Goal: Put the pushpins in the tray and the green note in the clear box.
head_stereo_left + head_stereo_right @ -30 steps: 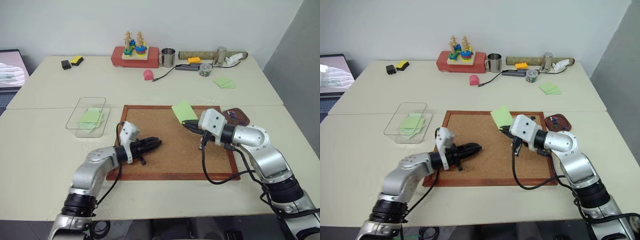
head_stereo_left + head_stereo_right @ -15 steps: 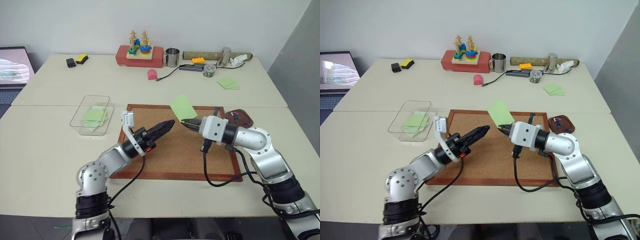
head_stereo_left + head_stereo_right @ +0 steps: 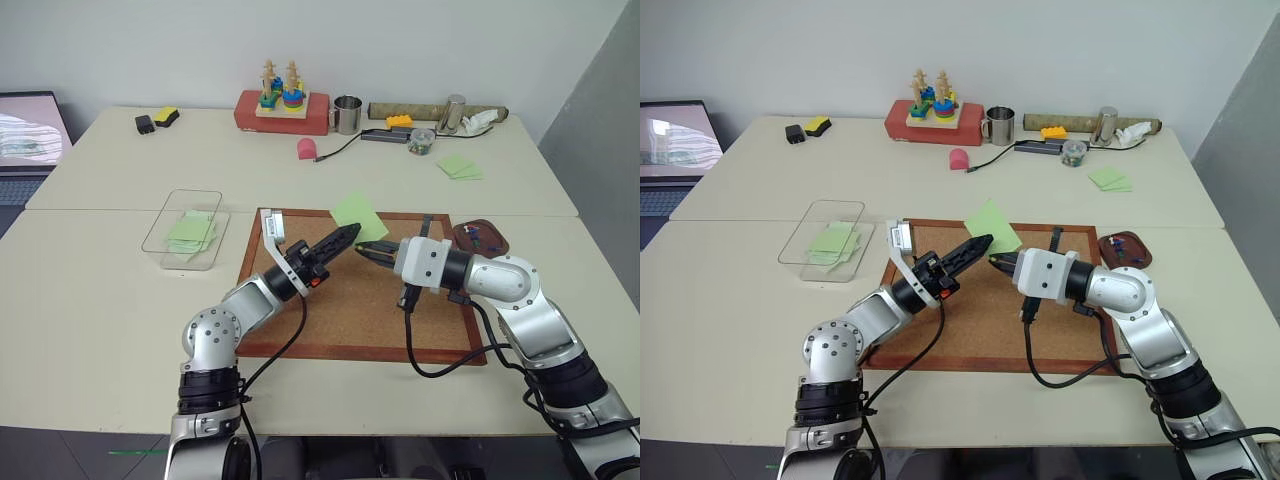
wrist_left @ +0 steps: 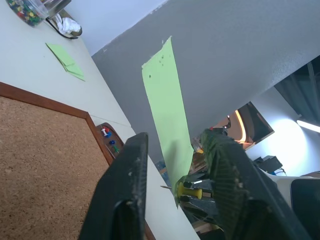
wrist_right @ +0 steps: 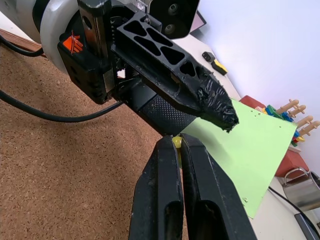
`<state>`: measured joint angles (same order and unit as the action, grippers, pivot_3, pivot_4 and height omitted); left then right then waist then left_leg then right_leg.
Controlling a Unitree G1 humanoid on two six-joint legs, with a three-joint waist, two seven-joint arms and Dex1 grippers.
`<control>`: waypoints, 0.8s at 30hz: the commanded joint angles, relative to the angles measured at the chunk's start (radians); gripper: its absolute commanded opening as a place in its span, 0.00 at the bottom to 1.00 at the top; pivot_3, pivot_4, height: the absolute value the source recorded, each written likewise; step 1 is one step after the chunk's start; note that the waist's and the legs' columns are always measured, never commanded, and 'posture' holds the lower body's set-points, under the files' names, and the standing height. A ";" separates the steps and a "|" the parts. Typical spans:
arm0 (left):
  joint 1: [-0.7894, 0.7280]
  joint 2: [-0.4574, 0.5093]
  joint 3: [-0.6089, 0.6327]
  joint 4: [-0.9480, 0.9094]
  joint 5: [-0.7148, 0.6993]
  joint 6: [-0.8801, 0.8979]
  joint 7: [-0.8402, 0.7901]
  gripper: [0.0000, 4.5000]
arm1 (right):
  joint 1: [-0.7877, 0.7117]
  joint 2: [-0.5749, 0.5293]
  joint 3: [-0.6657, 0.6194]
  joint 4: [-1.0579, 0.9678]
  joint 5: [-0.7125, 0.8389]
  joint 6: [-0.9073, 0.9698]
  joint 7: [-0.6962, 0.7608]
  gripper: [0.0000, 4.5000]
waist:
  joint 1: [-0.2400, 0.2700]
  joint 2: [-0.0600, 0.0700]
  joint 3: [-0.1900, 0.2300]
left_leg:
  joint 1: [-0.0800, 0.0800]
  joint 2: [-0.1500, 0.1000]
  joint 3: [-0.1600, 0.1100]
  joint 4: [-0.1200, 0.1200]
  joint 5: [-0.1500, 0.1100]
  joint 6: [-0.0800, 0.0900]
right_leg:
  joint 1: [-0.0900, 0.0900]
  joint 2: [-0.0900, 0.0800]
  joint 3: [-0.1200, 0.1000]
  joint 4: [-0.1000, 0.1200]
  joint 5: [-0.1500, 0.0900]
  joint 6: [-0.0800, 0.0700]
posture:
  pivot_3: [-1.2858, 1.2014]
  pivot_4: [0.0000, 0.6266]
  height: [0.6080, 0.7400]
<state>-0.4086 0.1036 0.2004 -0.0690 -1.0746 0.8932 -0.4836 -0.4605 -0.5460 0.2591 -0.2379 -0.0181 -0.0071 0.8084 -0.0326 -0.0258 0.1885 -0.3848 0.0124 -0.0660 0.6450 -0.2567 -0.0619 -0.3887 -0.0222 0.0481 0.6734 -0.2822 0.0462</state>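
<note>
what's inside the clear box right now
Inside the clear box lie light-green sticky notes, overlapping. How many cannot be told, as the top ones cover any beneath.

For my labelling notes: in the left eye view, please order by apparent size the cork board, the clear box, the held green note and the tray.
1. cork board
2. clear box
3. and 4. green note and tray: they look about alike, and the note is raised and tilted, so no ranking.
</note>
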 commanded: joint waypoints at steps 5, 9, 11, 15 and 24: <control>-0.001 0.005 -0.028 -0.028 0.017 -0.021 -0.027 0.02 | -0.008 0.008 -0.005 -0.052 0.007 -0.023 0.005 0.00 | 0.000 0.000 0.000 | 0.000 0.000 0.000 0.000 0.000 0.000 | 0.000 0.000 0.000 0.000 0.000 0.000 | 0.52 0.24 1.00; 0.003 0.012 -0.040 -0.030 0.042 -0.034 -0.034 0.01 | -0.008 0.011 -0.005 -0.050 0.007 -0.041 0.005 0.00 | 0.000 0.000 0.000 | 0.000 0.000 -0.001 0.000 0.000 0.000 | 0.000 0.000 -0.001 0.000 0.000 0.000 | 0.52 0.24 1.00; 0.006 0.015 -0.053 -0.023 0.067 -0.048 -0.038 0.01 | -0.007 0.011 -0.008 -0.051 0.009 -0.073 0.004 0.00 | 0.000 0.000 0.000 | 0.000 0.000 -0.001 0.000 0.000 0.000 | 0.000 0.000 -0.001 0.000 0.000 0.000 | 0.52 0.24 1.00; 0.012 0.018 -0.077 -0.015 0.109 -0.071 -0.045 0.01 | 0.004 0.008 -0.024 -0.067 0.030 -0.115 0.005 0.00 | 0.000 0.000 0.000 | 0.000 0.000 -0.001 0.000 0.000 0.000 | 0.000 0.000 -0.001 0.000 0.000 0.000 | 0.52 0.24 1.00; 0.018 0.018 -0.095 0.002 0.175 -0.110 -0.046 0.01 | 0.041 0.006 -0.097 -0.146 0.105 -0.028 -0.032 0.00 | 0.001 0.000 0.000 | -0.001 0.000 -0.002 0.000 0.000 -0.001 | 0.001 0.000 -0.002 0.000 0.000 0.000 | 0.52 0.24 1.00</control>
<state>-0.3968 0.1201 0.1149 -0.0530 -0.9163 0.8017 -0.5168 -0.4339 -0.5410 0.2174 -0.3310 0.0569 -0.0765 0.8042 -0.0312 -0.0258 0.1885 -0.3854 0.0122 -0.0683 0.6451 -0.2563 -0.0624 -0.3881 -0.0225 0.0462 0.6732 -0.2822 0.0461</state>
